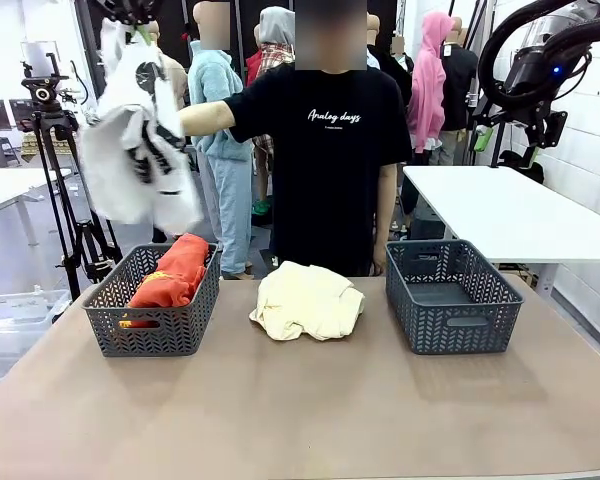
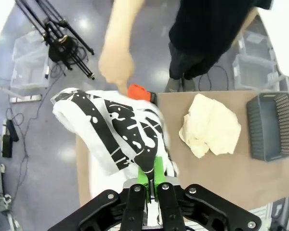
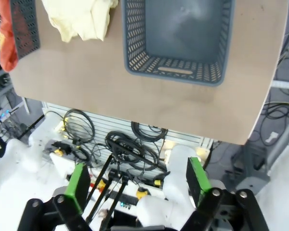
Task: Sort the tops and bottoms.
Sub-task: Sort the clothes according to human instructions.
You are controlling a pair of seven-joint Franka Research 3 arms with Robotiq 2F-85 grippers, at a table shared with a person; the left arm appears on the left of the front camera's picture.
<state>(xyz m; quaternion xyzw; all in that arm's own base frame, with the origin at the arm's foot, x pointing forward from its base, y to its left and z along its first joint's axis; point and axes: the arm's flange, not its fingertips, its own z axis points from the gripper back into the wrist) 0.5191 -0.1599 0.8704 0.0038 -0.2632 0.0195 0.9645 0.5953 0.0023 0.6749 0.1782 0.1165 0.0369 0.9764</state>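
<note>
Front view: the left gripper (image 1: 128, 10), clenched on the white garment with black print (image 1: 140, 140), hangs it high over the left basket (image 1: 155, 338), close to the picture's top edge and just beside a tripod (image 1: 65, 200). The orange-red garment (image 1: 170, 280) lies in that basket, heaped to its far rim. The pale yellow garment (image 1: 308, 300) lies on the table (image 1: 300, 420) between that basket and the right basket (image 1: 460, 330), touching neither; the tabletop's near half is bare. Left wrist view adds green pads (image 2: 145, 179) pinching the printed cloth, and the person's hand (image 2: 116, 65) just beside its far edge. Right wrist view shows the right gripper (image 3: 137, 180) spread wide, holding nothing, high off the table's near edge.
</note>
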